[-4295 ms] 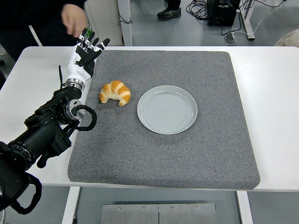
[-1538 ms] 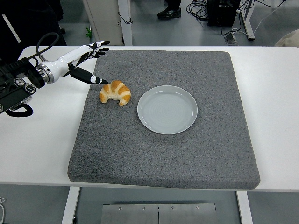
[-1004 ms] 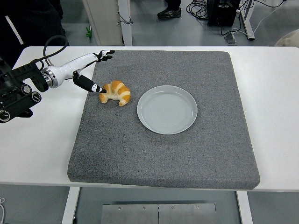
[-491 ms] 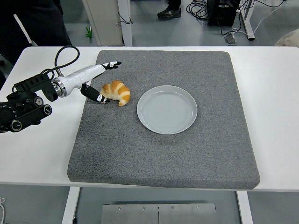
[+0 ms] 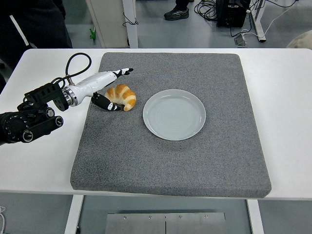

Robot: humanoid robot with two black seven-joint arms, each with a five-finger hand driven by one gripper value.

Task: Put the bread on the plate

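Observation:
A golden croissant (image 5: pixel 124 95) lies on the grey mat (image 5: pixel 170 156), just left of an empty pale grey plate (image 5: pixel 174 114). My left hand (image 5: pixel 115 90) comes in from the left and straddles the croissant's left end. Its white fingers (image 5: pixel 123 72) stretch over the far side, and the black thumb (image 5: pixel 108 105) lies along the near side at mat level. The hand is spread around the bread without closing on it. The right arm does not show.
The mat covers most of the white table (image 5: pixel 285 97). A person in dark clothing (image 5: pixel 34 22) stands beyond the far left corner. A table leg (image 5: pixel 129 22) and cables are on the floor behind.
My left arm swung down and rightward from a raised pose at the mat's left edge. The hand now brackets the croissant, thumb slid along its near side. The croissant has not moved.

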